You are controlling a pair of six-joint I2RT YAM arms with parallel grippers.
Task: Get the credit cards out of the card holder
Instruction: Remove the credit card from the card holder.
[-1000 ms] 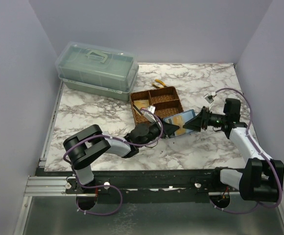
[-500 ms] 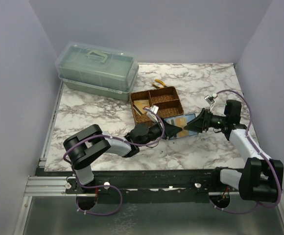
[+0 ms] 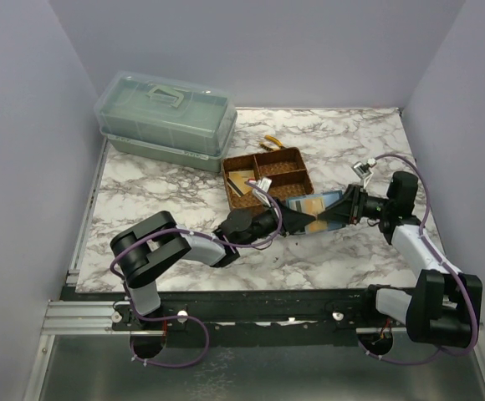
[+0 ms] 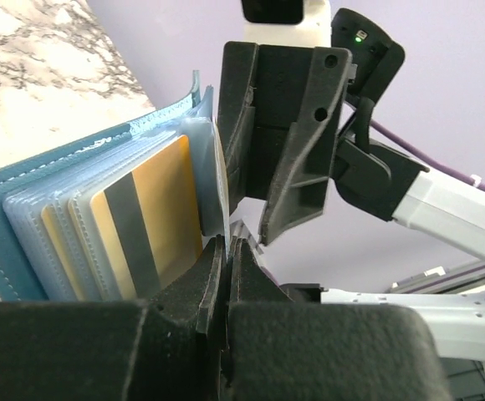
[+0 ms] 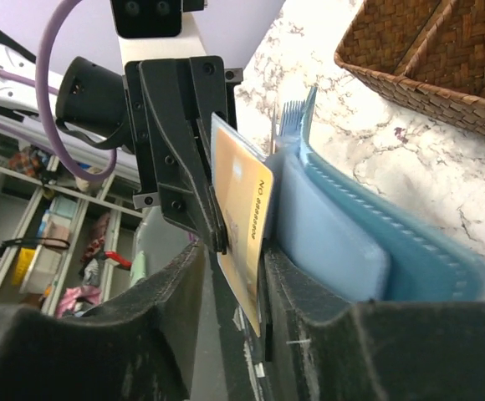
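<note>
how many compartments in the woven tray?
3 in the woven tray: one long compartment on the left, two smaller on the right, the far compartment and the near compartment. Cables overlap its near edge, but no fourth shows.

Top view: card holder (image 3: pixel 313 203) partly covered by left gripper (image 3: pixel 295 220) and right gripper (image 3: pixel 322 217), contents too small to make out. Pliers (image 3: pixel 269 142) half hidden behind woven tray (image 3: pixel 259 155). Right wrist: gold card (image 5: pixel 241 209) bottom hidden between fingers (image 5: pixel 326 334), clamp contact unclear. Left wrist: holder's base hidden too.
</note>
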